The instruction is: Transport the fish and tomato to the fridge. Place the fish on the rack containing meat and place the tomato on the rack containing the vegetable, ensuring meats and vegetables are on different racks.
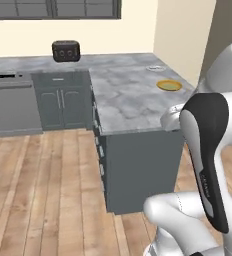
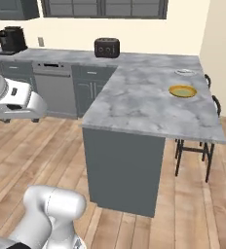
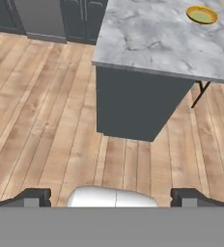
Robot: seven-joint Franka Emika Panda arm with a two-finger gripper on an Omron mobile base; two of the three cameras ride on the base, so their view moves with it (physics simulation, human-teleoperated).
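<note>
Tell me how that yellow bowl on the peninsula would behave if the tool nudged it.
The yellow bowl looks shallow and wide, so it would probably slide rather than tip. The marble counter looks smooth, so likely little grip. It sits near the right edge, so a push could send it off.

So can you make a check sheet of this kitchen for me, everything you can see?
Surface: grey marble counter, peninsula shape, over dark grey cabinets.
Job's things: nothing seen.
Clutter: yellow bowl and small white dish near the counter's right edge; black toaster; coffee machine.
Grippers: gripper open, holding nothing, above the wooden floor.
Cables: nothing seen.
Surroundings: dishwasher, bar stools, window.
</note>
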